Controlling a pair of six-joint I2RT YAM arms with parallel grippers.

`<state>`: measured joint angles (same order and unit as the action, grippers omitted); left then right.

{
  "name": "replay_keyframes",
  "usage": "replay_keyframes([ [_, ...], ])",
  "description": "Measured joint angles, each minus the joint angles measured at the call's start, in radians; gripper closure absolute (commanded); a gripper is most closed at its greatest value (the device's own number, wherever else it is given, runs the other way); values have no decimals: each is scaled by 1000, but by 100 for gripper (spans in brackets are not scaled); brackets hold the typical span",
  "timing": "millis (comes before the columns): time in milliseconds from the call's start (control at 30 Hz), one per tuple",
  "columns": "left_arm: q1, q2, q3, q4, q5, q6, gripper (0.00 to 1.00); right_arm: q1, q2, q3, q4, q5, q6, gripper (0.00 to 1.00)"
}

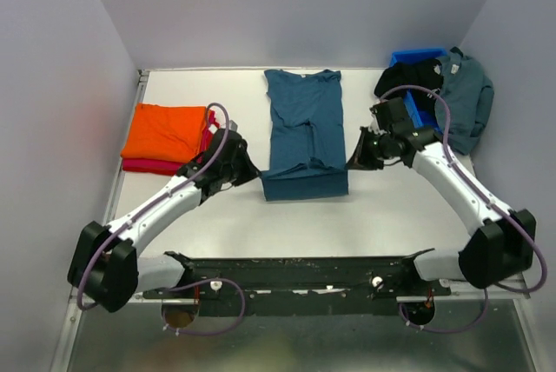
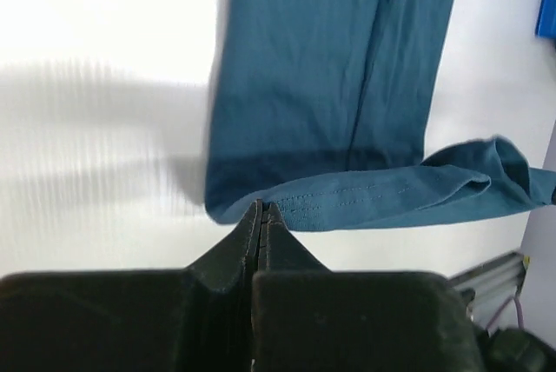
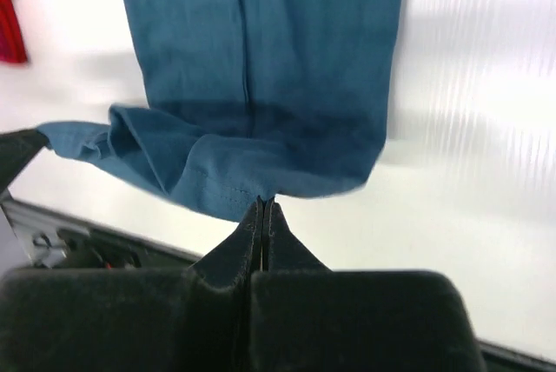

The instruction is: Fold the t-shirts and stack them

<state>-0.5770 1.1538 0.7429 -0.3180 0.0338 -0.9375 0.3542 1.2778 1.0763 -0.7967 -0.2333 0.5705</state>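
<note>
Between pale lilac walls [image 1: 304, 7] we see a white table [image 1: 391, 215], its surface matt and faintly ribbed in the wrist views. At its middle lies the dark teal t-shirt [image 1: 302, 124], collar toward the far wall and sides folded inward, with its near hem raised off the table. Near the left edge we find a folded orange t-shirt [image 1: 165, 131] resting on a folded red t-shirt [image 1: 143, 166]. At the far right corner stands a blue bin [image 1: 426, 114], with a black t-shirt [image 1: 408, 75] over its left rim and a grey-blue t-shirt [image 1: 469, 94] draped at its right side. We see the left tool [image 2: 262, 209] pinched closed on the teal hem's left corner, and the right tool [image 3: 263, 205] pinched closed on its right corner.
</note>
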Motion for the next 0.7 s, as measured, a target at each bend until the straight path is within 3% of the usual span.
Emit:
replay_keyframes([
  [233, 164, 261, 185, 81, 46, 101, 100, -55, 285, 229, 50, 18, 5, 99],
  [467, 183, 467, 358, 131, 99, 134, 100, -101, 445, 369, 53, 42, 1, 99],
  [700, 184, 553, 443, 146, 126, 145, 100, -150, 551, 433, 50, 46, -19, 99],
])
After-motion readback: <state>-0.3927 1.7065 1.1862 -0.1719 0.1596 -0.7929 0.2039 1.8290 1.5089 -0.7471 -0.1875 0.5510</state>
